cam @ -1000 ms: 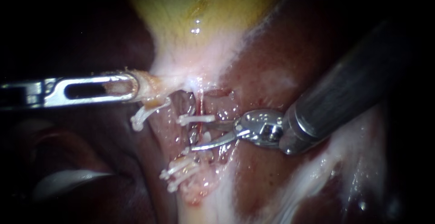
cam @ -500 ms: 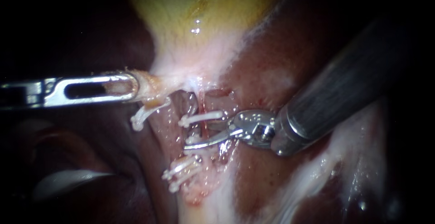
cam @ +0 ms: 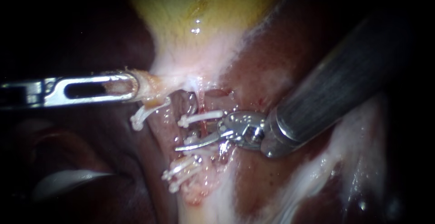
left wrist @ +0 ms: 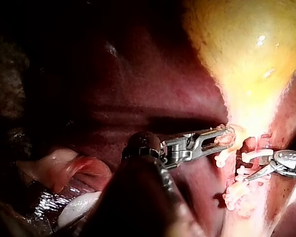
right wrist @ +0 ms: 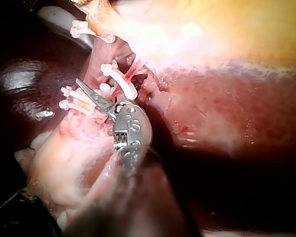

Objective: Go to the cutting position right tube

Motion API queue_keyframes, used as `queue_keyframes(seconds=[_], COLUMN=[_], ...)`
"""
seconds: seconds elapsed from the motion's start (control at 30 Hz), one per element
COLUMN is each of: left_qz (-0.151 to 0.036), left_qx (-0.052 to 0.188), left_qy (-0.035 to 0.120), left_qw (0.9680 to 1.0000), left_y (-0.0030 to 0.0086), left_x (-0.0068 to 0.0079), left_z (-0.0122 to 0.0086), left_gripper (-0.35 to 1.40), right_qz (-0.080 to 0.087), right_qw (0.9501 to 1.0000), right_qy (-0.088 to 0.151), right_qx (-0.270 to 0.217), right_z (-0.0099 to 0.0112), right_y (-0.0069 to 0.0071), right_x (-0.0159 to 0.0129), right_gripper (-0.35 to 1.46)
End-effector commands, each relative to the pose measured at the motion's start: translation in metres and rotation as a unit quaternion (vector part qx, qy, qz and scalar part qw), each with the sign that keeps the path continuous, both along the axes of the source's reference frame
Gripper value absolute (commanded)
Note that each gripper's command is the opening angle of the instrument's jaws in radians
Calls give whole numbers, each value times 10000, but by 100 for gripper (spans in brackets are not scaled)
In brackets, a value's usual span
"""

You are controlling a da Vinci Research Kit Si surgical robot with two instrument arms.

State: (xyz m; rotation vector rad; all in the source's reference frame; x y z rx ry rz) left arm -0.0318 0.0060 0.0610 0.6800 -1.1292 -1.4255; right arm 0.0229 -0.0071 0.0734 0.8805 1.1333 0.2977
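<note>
The right instrument's (cam: pixel 195 137) pincer is seen narrowly parted about the right tube (cam: pixel 202 125), between clips (cam: pixel 201 117). The gallbladder (cam: pixel 190 33) neck is held by the left instrument's (cam: pixel 136 87) pincer. If the blades drift, a clip may be struck or dislodged.

The yellow gallbladder (cam: pixel 199 11) swells above the left claw (cam: pixel 129 87), its pale neck narrowing down to that claw's tip. Dark red liver (cam: pixel 272 47) lies behind and under the right claw (cam: pixel 199 137). White clips (cam: pixel 181 172) cluster just below the right claw; another clip (cam: pixel 140 115) hangs under the left claw.
</note>
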Motion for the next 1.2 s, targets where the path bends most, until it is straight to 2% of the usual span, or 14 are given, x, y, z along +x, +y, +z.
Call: queue_keyframes(seconds=[0.03, 0.2, 0.67, 1.2], left_qz=[0, 2, 21, 20], left_qx=[0, 0, 1, 1], left_qy=[0, -1, -14, -13], left_qw=[10000, 10000, 10000, 10000], left_y=[0, 0, 4, 4], left_x=[0, 1, 7, 6], left_z=[0, 0, 6, 6], left_gripper=[-35, -35, -35, -35], right_qz=[1, -26, -141, -77], right_qw=[10000, 10000, 9966, 9954], right_qy=[4, 75, 674, 786], right_qx=[-3, 24, 443, 550], right_z=[0, -4, -30, -33], right_y=[0, -1, -7, -3], right_x=[0, -4, -5, 3], right_gripper=[144, 144, 140, 140])
